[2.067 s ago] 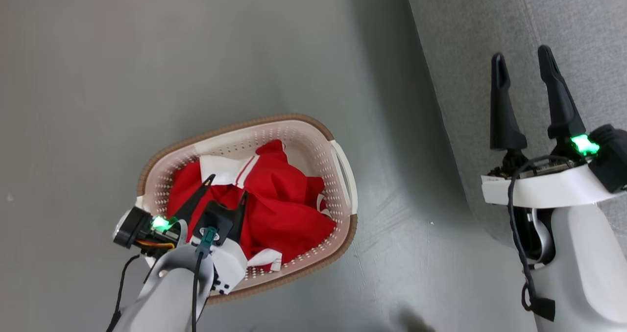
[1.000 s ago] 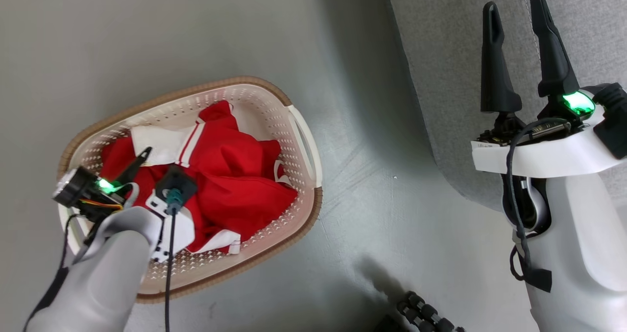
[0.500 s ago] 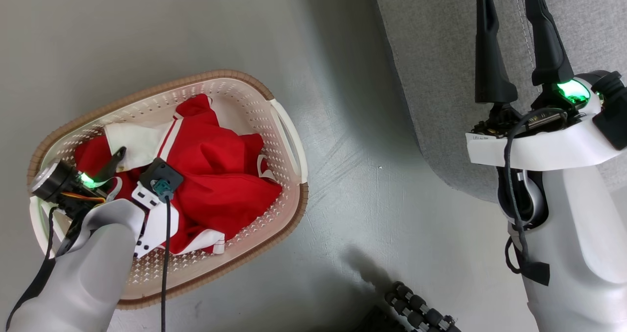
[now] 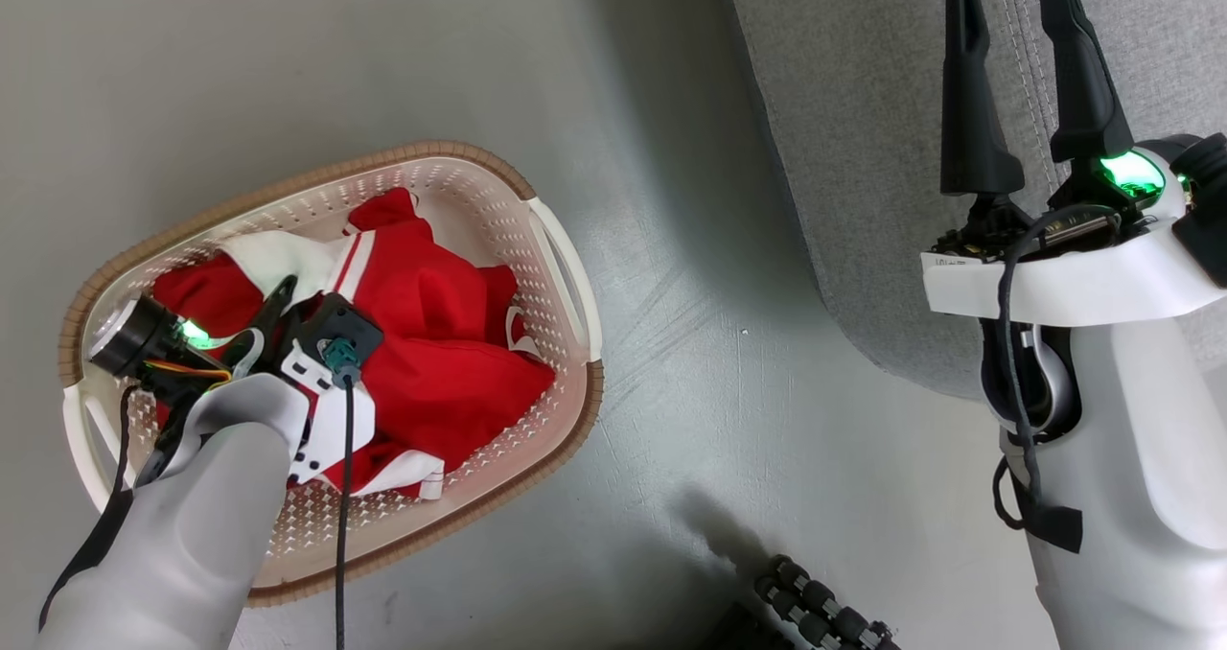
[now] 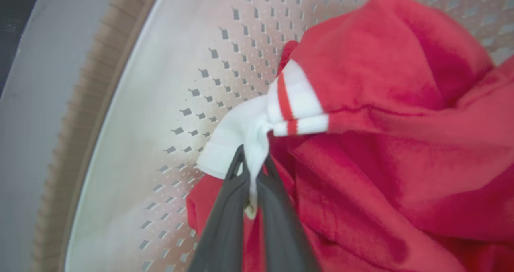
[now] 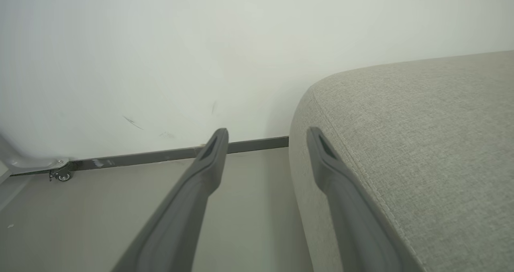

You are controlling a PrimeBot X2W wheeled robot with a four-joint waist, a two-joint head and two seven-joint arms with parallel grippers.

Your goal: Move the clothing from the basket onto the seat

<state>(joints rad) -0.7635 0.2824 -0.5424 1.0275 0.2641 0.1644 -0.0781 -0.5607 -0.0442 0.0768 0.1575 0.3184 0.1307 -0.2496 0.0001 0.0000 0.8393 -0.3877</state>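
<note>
Barely begun. Pinching the white cuff [image 5: 237,137] of the clothing [image 5: 381,103] with the left end effector [image 5: 253,159] — rest heaped just past it, in the basket [image 4: 566,276]. Holding the right end effector [image 6: 268,133] wide, empty, seat [image 6: 421,143] beside it. Left to do — lift, carry, drop.

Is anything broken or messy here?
Nothing broken or spilled. The red clothing just lies crumpled in the basket, its white cuff pinched by the left gripper, jaws shut.
</note>
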